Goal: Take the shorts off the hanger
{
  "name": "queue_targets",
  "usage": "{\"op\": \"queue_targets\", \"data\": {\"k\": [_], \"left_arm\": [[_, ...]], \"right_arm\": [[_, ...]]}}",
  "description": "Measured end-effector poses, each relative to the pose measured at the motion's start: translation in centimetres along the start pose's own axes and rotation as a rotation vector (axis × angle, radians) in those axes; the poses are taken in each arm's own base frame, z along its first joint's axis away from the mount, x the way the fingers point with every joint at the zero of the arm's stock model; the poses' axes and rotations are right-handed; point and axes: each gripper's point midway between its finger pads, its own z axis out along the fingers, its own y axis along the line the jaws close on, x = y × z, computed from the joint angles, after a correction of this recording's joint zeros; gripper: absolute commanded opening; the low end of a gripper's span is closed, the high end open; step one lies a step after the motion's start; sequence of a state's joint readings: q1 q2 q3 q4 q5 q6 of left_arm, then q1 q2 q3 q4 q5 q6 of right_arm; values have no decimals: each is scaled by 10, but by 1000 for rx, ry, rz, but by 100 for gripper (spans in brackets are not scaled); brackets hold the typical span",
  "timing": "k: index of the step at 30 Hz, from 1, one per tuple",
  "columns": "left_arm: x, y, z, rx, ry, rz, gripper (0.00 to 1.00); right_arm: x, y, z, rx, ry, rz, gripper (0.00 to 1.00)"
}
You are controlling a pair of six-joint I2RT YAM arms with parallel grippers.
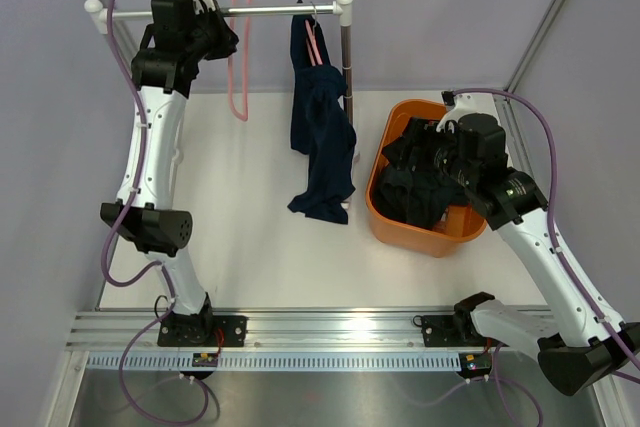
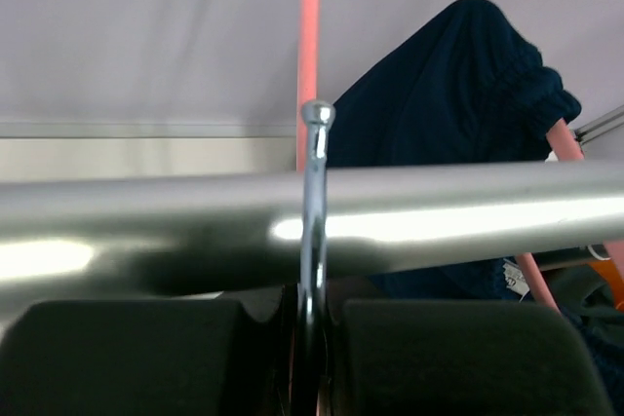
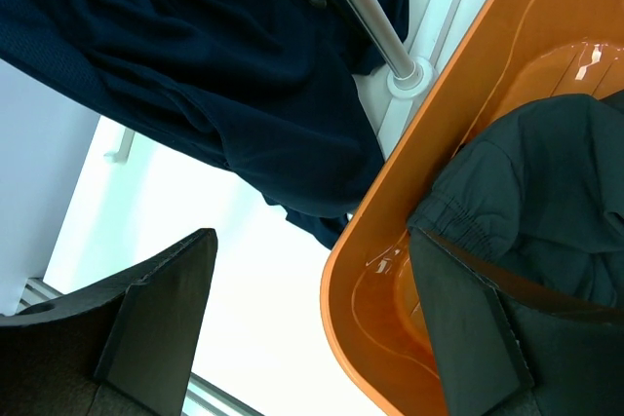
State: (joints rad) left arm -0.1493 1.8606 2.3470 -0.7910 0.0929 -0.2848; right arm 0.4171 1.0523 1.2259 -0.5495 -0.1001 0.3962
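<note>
Navy shorts (image 1: 322, 137) hang upper centre, unremoved; left gripper (image 2: 312, 338) pinches empty pink hanger (image 2: 310, 26); right gripper (image 3: 312, 338) wide; next: release hanger.

One pair of dark navy shorts (image 1: 322, 132), two pink hangers (image 1: 238, 107), one orange basket (image 1: 385, 224), one metal rail (image 1: 270, 11), two robot arms (image 1: 150, 157).

Bright even light w/ glare on blurry rail (image 2: 409, 226), soft shadows.
</note>
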Motion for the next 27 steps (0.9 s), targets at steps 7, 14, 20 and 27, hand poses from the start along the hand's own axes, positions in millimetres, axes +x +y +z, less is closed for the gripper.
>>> {"op": "queue_targets", "data": {"k": [7,14,20,27], "left_arm": [[0,2,4,-6,-7,16,0],[10,7,14,-17,2,30,1],[13,7,2,-19,-24,38,9],[15,12,-13,-58,-26,53,22]], "right_arm": [[0,0,2,-1,1,0,88],[5,1,4,-11,17,2,88],[9,-1,7,-9,27,3,88],[9,-1,7,-13,28,2,88]]}}
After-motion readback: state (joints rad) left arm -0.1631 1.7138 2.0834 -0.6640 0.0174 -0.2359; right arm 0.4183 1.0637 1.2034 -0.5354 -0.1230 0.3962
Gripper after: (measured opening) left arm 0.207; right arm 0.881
